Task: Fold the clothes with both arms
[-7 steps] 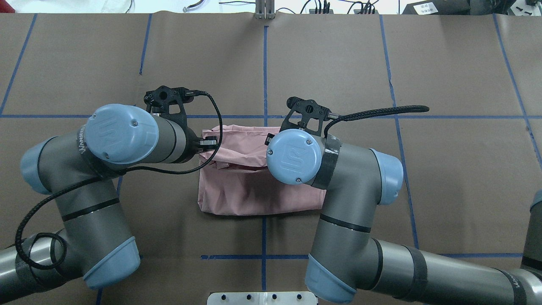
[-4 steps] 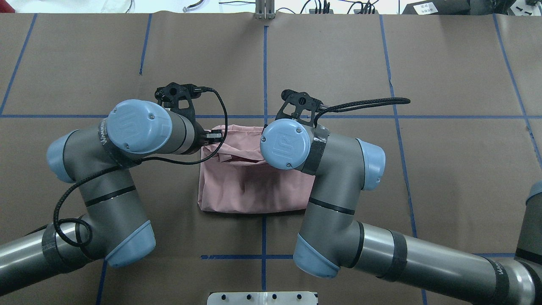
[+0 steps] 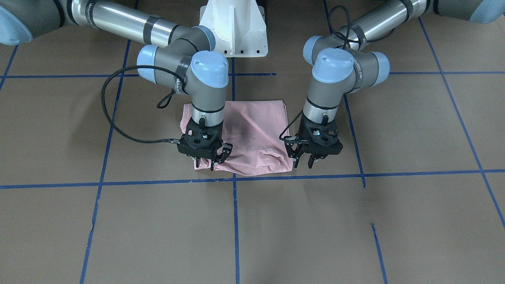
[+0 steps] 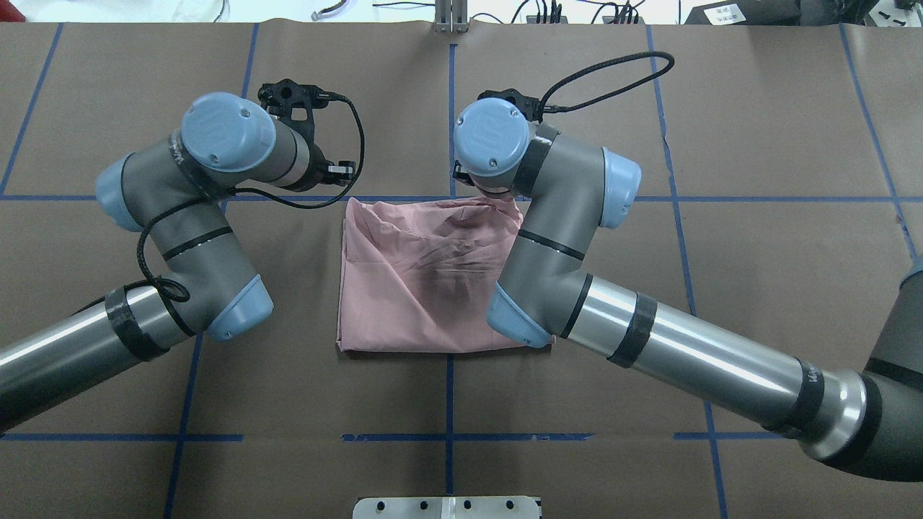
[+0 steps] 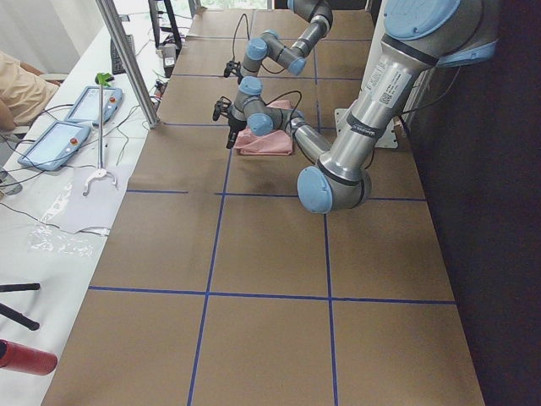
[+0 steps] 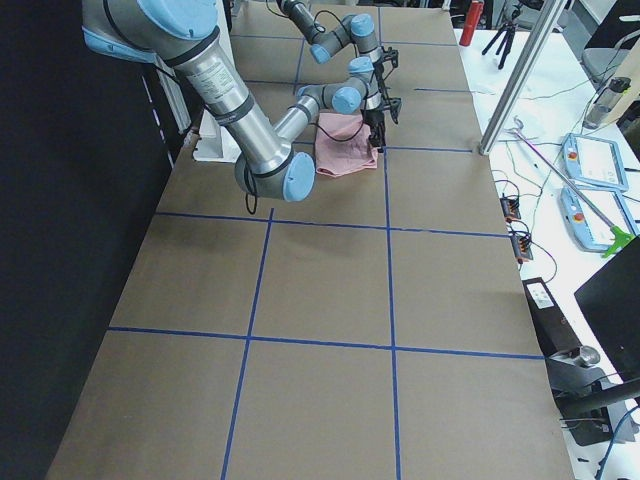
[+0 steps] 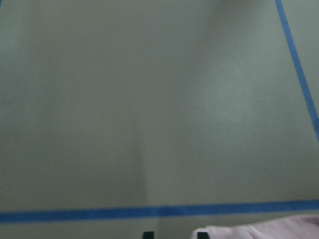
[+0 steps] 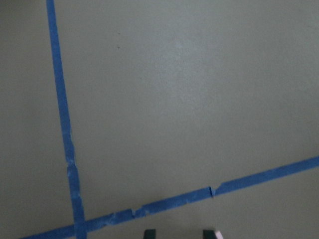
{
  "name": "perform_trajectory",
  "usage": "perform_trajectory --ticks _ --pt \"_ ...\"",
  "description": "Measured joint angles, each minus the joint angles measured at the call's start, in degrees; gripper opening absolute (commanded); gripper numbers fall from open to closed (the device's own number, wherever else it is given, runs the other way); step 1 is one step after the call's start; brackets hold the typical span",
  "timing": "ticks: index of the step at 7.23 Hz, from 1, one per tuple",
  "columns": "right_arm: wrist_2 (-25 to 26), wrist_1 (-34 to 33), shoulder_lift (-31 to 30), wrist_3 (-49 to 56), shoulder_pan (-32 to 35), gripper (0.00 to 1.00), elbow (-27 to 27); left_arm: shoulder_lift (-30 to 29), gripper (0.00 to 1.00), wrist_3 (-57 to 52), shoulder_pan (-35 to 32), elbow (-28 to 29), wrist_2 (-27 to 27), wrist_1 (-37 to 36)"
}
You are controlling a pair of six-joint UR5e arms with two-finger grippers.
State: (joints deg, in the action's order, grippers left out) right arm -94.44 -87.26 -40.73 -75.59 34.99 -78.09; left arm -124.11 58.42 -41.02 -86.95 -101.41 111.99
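The pale pink T-shirt [image 3: 252, 130] lies folded as a rumpled rectangle, plain side up, on the brown table [image 4: 757, 288]. Its print is hidden. In the front-facing view my right gripper [image 3: 220, 159] hangs over the shirt's far corner, fingers apart, one fingertip overlapping the cloth. My left gripper [image 3: 303, 161] stands open just beside the other far corner. In the overhead view the shirt [image 4: 418, 288] reaches the tape line, and both wrists cover most of the grippers. The left wrist view shows the left gripper [image 7: 174, 234] with parted fingertips and cloth [image 7: 259, 231] off to one side.
Blue tape lines [image 3: 236, 177] grid the table, one running just past the shirt's far edge. The white pedestal [image 3: 232, 27] stands between the arm bases. A side bench with tablets [image 5: 59, 135] and a metal post [image 5: 127, 59] lie beyond the table's far edge.
Both wrists have moved away from the robot's base, past the shirt's far edge. The bunched far part of the shirt now lies rumpled up to the tape line.
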Motion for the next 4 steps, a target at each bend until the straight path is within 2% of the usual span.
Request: perform_trajectory --ticks 2,4 --pt "-5.54 0.2 0.36 5.6 2.78 1.0 0.52 0.27 1.0 -3.6 -2.04 0.04 -3.1 0.89" --pt "-9.44 0.04 -2.59 9.22 4.83 1.0 -3.84 3.12 1.0 -4.51 -2.38 -4.88 -3.49 0.58"
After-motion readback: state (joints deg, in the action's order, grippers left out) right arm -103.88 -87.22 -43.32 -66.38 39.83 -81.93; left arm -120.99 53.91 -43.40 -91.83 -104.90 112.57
